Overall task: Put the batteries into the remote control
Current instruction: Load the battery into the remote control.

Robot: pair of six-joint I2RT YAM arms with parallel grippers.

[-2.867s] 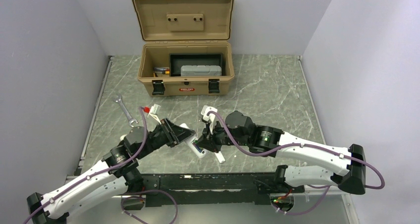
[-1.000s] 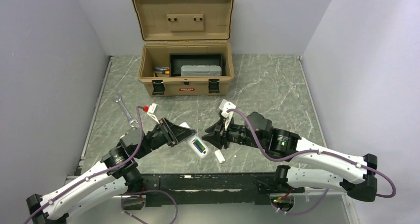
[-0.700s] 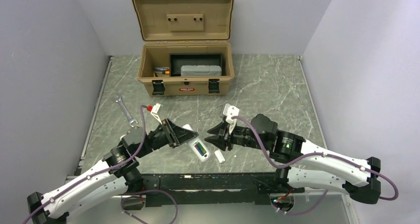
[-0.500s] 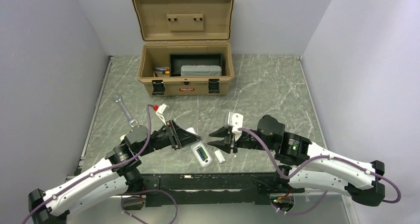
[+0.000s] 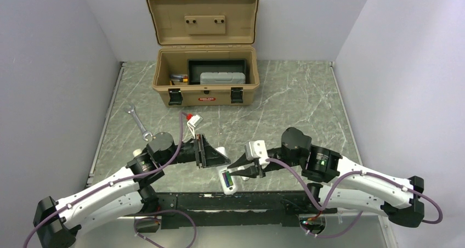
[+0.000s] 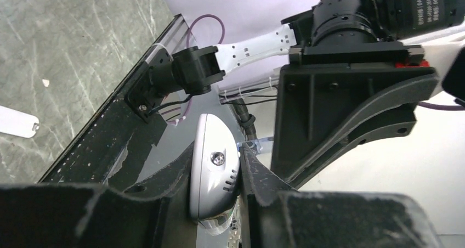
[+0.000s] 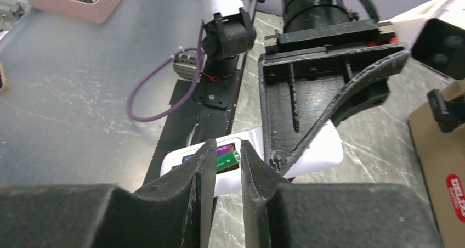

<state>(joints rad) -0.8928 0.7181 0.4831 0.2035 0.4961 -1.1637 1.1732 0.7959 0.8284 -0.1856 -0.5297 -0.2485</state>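
Left gripper (image 6: 216, 168) clamps remote control (image 5: 226, 180) at table's (image 5: 301, 105) near edge; batteries (image 7: 226, 155) seated inside it. Right gripper (image 5: 237, 172) narrow, apparently empty. Toolbox (image 5: 205, 90) open.

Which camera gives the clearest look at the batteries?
The right wrist view: the batteries, purple and green, lie side by side in the remote control's open compartment, seen up close. The top external view shows them only as a tiny coloured speck. The left wrist view shows just the remote's end, no batteries.

batteries (image 7: 226, 161) inside held white remote (image 7: 323, 152)
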